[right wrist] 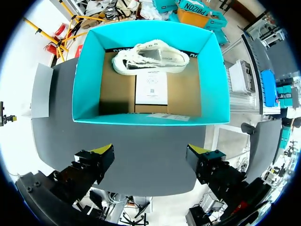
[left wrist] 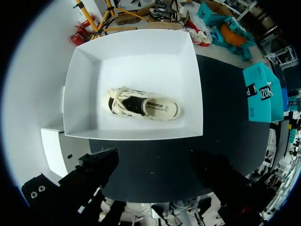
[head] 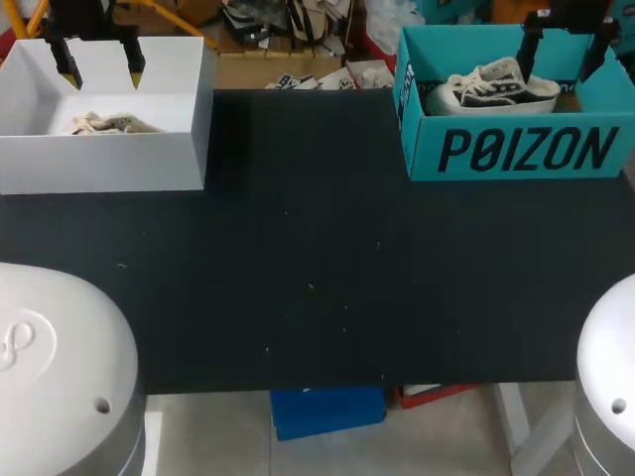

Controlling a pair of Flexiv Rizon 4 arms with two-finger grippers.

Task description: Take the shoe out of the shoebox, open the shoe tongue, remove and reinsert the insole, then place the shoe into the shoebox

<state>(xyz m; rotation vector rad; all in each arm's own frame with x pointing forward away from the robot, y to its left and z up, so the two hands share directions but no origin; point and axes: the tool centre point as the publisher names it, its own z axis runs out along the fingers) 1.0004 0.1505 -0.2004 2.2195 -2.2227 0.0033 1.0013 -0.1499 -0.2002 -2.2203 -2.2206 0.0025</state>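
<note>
A white-soled dark shoe [head: 491, 87] lies in the teal shoebox [head: 516, 149] at the table's back right. In the right wrist view this shoe [right wrist: 153, 59] rests on its sole against the box's far wall, beside a white paper card [right wrist: 151, 87]. My right gripper [head: 563, 55] hangs open above the teal shoebox [right wrist: 84, 80], its fingers [right wrist: 103, 153] wide apart and holding nothing. At the back left, a cream and black shoe [left wrist: 143, 107] lies in a white box [left wrist: 80, 89]. Above that shoe [head: 104, 124], my left gripper [head: 101, 71] is open and empty.
The black table [head: 317, 278] stretches between the white box [head: 109, 164] and the teal shoebox. The arms' white rounded bases [head: 60, 367] stand at the front left and front right [head: 610, 382] corners.
</note>
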